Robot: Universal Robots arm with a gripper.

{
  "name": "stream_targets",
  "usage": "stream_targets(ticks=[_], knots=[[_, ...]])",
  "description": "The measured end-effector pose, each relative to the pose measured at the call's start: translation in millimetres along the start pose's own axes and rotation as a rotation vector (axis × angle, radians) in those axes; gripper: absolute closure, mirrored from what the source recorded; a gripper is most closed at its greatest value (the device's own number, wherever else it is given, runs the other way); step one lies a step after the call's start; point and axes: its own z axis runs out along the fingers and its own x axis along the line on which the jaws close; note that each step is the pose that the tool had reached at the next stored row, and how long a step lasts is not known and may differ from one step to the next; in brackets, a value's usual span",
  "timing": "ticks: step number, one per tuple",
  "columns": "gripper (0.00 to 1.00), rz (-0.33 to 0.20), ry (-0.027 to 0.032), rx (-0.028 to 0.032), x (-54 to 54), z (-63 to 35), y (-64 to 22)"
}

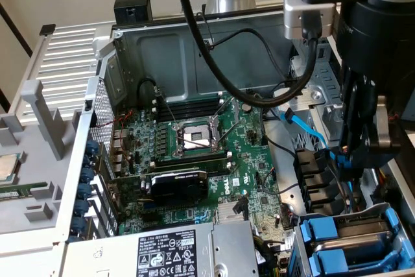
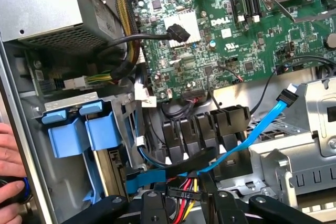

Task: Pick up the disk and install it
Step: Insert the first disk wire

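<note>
1. One open computer case lies on its side on the worktop, with the green motherboard exposed and its processor socket open.
2. The disk sits in the drive cage at the lower corner of the case, on the exterior view's right. It is framed by its blue carrier, and a second blue carrier sits just beside it in the same cage.
3. In the wrist view the two blue carrier fronts stand side by side in the cage, next to the grey power-supply box. The metal body of the disk cannot be made out there.
4. The hand hangs inside the case beside the drive cage, above the row of black cable connectors. It is not touching the disk.
5. A bundle of yellow, red and black wires and a flat blue data cable pass directly in front of the hand. The hand's fingers are apart, with wires showing in the gap between them.
6. A person's hand rests at the outer edge of the case near the drive cage; it shows in the wrist view only.
7. A loose processor chip lies outside the case on the exterior view's left.
</note>
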Motion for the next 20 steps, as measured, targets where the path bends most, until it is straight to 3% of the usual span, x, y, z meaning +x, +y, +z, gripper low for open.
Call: stream_targets(ticks=[5, 8, 10, 13, 15, 20], knots=[[0.64, 0.006, 0.0018, -0.0003, 0.7, -1.4, 3.1], [0.64, 0.009, 0.0119, 0.0022, 1.0, -2.7, 4.1], [0.64, 0.01, 0.0233, 0.005, 1.2, -3.2, 4.6], [0.64, 0.011, 0.0514, 0.0132, 1.3, -3.7, 5.2], [0.64, 0.01, 0.0647, 0.02, 1.4, -4.5, 5.7], [0.64, 0.009, 0.0859, 0.0359, 1.7, -9.1, 7.5]])
